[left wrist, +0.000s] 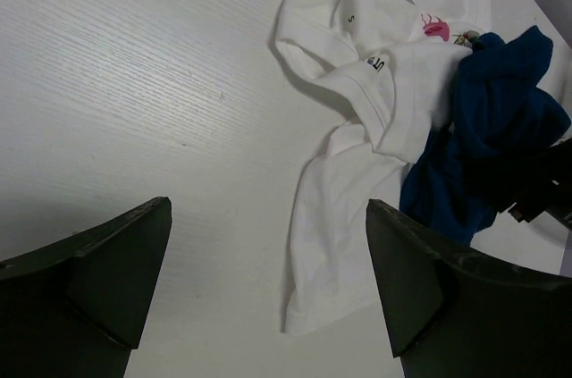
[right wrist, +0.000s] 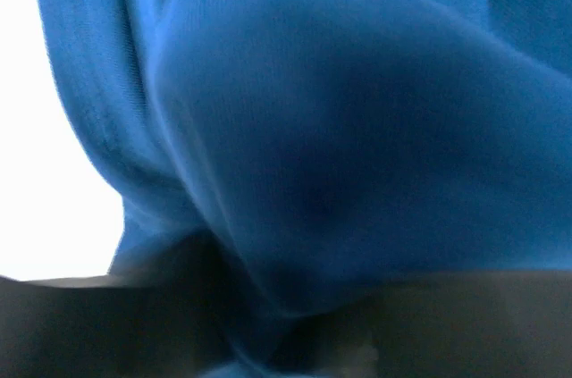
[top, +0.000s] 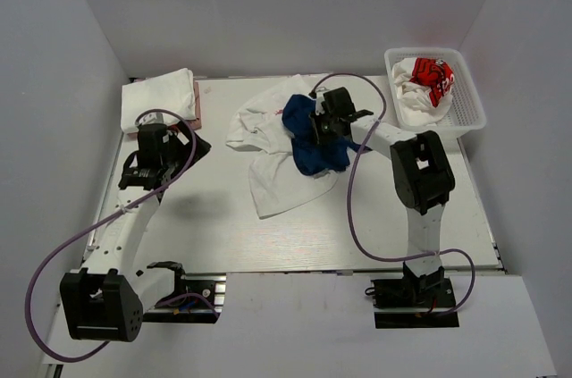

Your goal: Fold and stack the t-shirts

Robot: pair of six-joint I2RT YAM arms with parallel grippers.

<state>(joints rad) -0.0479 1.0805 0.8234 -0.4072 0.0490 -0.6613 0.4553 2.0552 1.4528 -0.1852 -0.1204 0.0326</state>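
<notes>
Bright, even, diffuse light fills the overhead view, and the white bench (top: 223,226) shows only soft, short shadows and no glare. The left wrist view is sharp on the bench grain, with its fingers (left wrist: 98,280) dark and underlit. The right wrist view is blurred: blue cloth (right wrist: 357,110) too close to focus, with overexposed white at the left.

Table (top: 179,226): folded t-shirts (top: 159,96) in the far-left corner; basket (top: 472,114) at the far-right corner, loose garments (top: 422,83) in it. Spread t-shirt (top: 268,177) at centre between the two, a bunched t-shirt (top: 313,156) lying on its right part. Left gripper (top: 195,141) just before the folded t-shirts, left of the spread t-shirt; right gripper (top: 315,126) on the bunched t-shirt
</notes>
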